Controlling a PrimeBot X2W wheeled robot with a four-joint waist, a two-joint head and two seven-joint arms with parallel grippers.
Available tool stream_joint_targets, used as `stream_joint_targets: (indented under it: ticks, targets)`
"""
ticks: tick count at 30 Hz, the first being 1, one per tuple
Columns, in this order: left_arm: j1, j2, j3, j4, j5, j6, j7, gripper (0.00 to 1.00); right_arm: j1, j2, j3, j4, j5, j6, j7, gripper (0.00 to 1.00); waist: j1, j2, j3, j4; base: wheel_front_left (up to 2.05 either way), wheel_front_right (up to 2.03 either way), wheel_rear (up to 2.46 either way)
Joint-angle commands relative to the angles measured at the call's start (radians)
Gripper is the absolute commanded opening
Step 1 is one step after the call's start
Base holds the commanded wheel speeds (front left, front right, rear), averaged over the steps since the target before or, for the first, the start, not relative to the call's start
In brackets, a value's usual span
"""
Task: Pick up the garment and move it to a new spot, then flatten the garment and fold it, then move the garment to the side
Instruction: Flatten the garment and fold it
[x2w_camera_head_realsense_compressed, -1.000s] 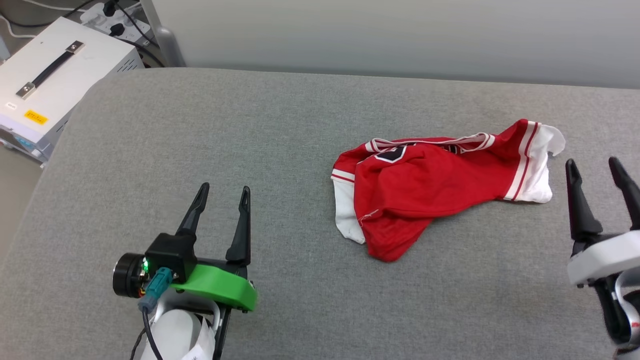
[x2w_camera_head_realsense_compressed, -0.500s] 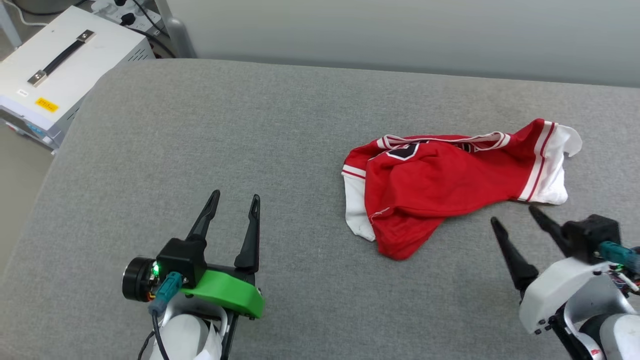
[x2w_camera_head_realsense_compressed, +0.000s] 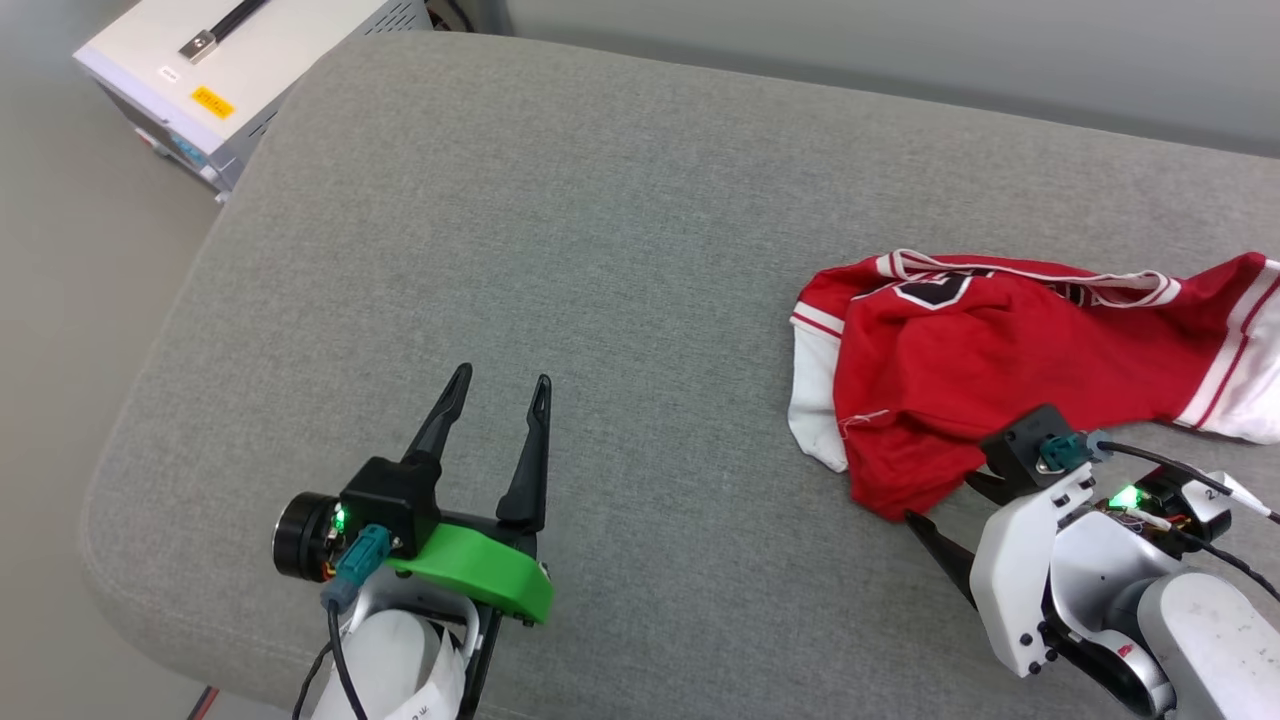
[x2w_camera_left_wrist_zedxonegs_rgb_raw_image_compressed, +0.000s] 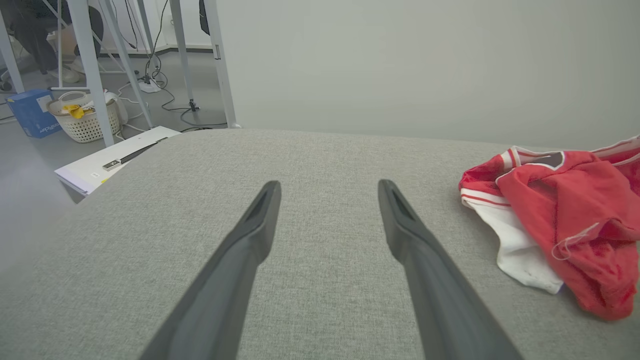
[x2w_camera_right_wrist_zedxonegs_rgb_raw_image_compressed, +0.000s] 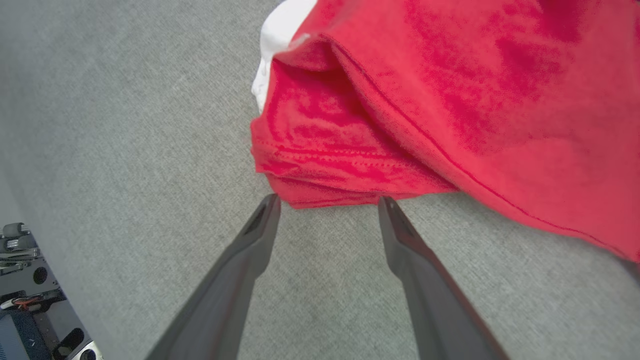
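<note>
Right jaws reached garment near corner; long axis runs left-right.

garment: red, white sleeves, red-white striped trim, black white-edged lettering | surface under garment: grey, fine woven fleck | box far left of garment: white, black handle, yellow label | left gripper: black fingers, green bracket | right gripper at garment's hem: dark grey fingers, white shell

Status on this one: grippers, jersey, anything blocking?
Both open. Right gripper at near hem of crumpled jersey, no grip. Left gripper apart, over bare pad. Nothing blocking.
</note>
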Motion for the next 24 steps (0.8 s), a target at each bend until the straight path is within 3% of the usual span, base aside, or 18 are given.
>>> stream_joint_targets:
  ticks: [1,13,14,15,24]
  targets:
    - [-0.017,-0.004,-0.004,0.002,-0.005,0.007,-0.006,1.0,-0.022,-0.009,0.01,0.013,0.004,-0.001,0.006,1.0,0.0,0.0107,0.023,0.037,0.0,0.0,0.0]
    - [-0.022,-0.004,-0.023,0.005,-0.016,0.021,-0.006,1.0,-0.075,-0.033,0.075,0.137,0.021,-0.001,0.024,1.0,0.0,0.0107,0.04,0.077,0.0,0.0,0.0]
    - [-0.022,-0.004,-0.024,0.006,-0.017,0.022,-0.006,1.0,-0.074,-0.034,0.077,0.146,0.023,-0.001,0.023,0.44,0.0,0.0107,0.04,0.077,0.0,0.0,0.0]
    - [-0.022,-0.004,-0.025,0.006,-0.018,0.024,-0.006,1.0,-0.074,-0.037,0.078,0.155,0.024,-0.001,0.02,0.01,0.0,0.0107,0.039,0.076,0.0,0.0,0.0]
    - [-0.006,-0.004,-0.012,0.022,-0.007,0.024,-0.006,1.0,-0.021,-0.021,-0.022,0.146,0.04,-0.001,-0.029,0.0,0.0,0.0107,-0.006,0.026,0.0,0.0,0.0]
